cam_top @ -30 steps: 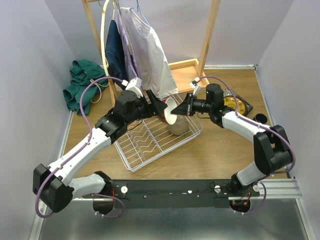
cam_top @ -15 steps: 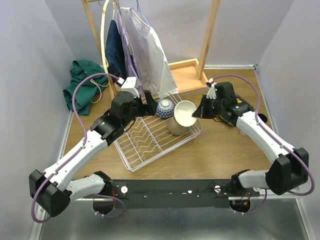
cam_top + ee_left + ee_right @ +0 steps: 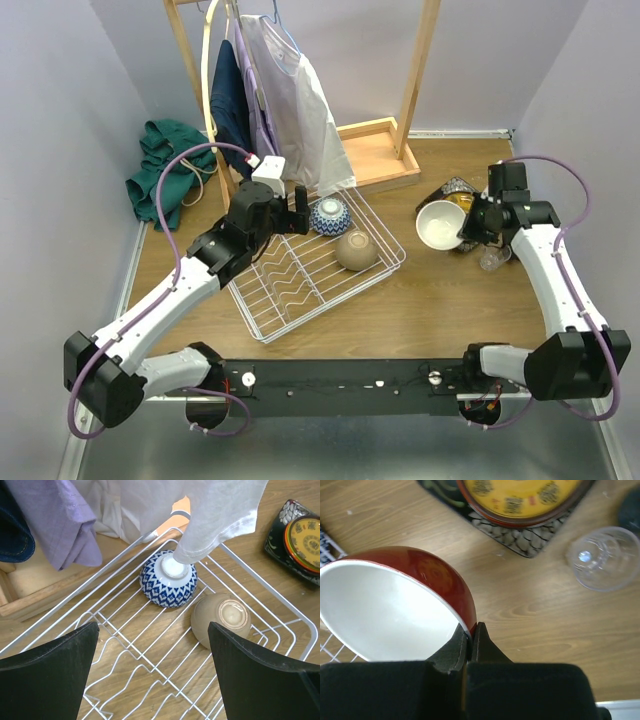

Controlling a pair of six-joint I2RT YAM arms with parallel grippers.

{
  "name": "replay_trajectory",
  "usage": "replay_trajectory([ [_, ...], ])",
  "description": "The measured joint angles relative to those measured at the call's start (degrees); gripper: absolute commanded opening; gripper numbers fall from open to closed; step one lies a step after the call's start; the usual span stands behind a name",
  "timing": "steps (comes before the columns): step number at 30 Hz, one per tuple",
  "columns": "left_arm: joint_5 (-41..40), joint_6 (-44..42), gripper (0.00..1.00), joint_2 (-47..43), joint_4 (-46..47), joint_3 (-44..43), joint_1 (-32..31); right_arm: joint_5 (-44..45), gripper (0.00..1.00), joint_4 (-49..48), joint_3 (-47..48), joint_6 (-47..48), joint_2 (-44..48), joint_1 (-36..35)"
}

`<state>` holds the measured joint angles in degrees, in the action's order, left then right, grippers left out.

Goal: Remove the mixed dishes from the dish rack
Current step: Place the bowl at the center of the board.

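The white wire dish rack [image 3: 300, 285] [image 3: 150, 645] lies on the table with two bowls upside down in its far end: a blue-white bowl [image 3: 330, 215] [image 3: 168, 578] and a tan bowl [image 3: 356, 250] [image 3: 220, 617]. My left gripper [image 3: 297, 206] [image 3: 152, 627] hovers open above the rack's wavy slots, holding nothing. My right gripper [image 3: 468, 228] [image 3: 471, 630] is shut on the rim of a red bowl [image 3: 440, 224] [image 3: 395, 605] with a white inside, tilted above the table right of the rack. Beside it lie a black square plate [image 3: 520, 537] [image 3: 277, 542] with a yellow plate [image 3: 520, 492] on it, and a clear glass [image 3: 605, 557] [image 3: 492, 260].
A wooden clothes stand [image 3: 415, 80] with hanging shirts stands behind the rack. A white shirt [image 3: 220, 515] drapes down near the blue-white bowl. Green cloth [image 3: 160, 170] lies at the far left. A dark round thing [image 3: 631, 507] sits by the glass.
My right gripper has carried the red bowl from over the rack to the right, near the stacked plates. My left gripper has opened a little wider and drawn back slightly.
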<state>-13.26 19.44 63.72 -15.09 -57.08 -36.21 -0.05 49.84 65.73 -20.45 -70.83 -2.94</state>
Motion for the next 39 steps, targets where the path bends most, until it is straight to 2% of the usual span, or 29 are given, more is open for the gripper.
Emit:
replay_trajectory([
  [5,0.1,-1.0,0.99,0.8,0.0,0.0,0.0,0.9,0.01,1.0,-1.1,0.1,-0.3,4.0],
  [14,0.3,-2.1,0.99,1.5,-0.3,0.0,0.0,0.5,0.01,-3.9,-12.0,-2.7,-4.2,6.4],
  [17,0.3,-2.4,0.99,1.5,-0.5,0.1,0.0,0.4,0.05,-5.9,-14.8,-3.6,-5.7,7.4],
  [20,0.5,-2.6,0.99,1.5,-0.7,0.4,0.0,0.3,0.13,-7.8,-16.4,-4.0,-6.3,8.3],
  [22,0.8,-2.7,0.99,1.5,-1.0,0.4,0.0,0.1,0.25,-8.8,-17.0,-4.2,-6.9,8.6],
  [23,1.0,-2.7,0.99,1.5,-1.0,0.4,0.0,0.0,0.31,-9.3,-17.2,-4.2,-7.0,8.7],
  [24,1.1,-2.7,0.99,1.5,-1.0,0.4,0.0,-0.2,0.42,-9.9,-17.4,-4.4,-7.2,8.8],
  [26,1.6,-2.7,0.99,1.7,-1.1,0.4,0.0,-0.3,0.55,-10.5,-17.5,-4.7,-7.2,8.9],
  [27,1.9,-2.7,0.99,1.9,-1.1,0.4,0.0,-0.3,0.64,-11.0,-17.5,-4.7,-7.1,9.0],
  [30,2.6,-2.3,0.99,2.5,-1.3,0.4,0.0,-0.5,0.80,-11.2,-17.5,-4.9,-6.2,9.0],
  [34,4.0,-0.7,0.99,4.2,-2.1,0.1,0.0,-0.6,0.95,-11.0,-17.4,-5.4,-2.8,8.9],
  [36,4.8,0.7,0.99,5.4,-2.8,-0.5,0.0,-0.8,0.99,-11.0,-17.0,-5.6,0.0,9.0],
  [39,6.1,3.5,0.99,7.6,-4.5,-2.5,0.0,-2.1,1.00,-11.4,-16.6,-5.7,5.2,9.0],
])
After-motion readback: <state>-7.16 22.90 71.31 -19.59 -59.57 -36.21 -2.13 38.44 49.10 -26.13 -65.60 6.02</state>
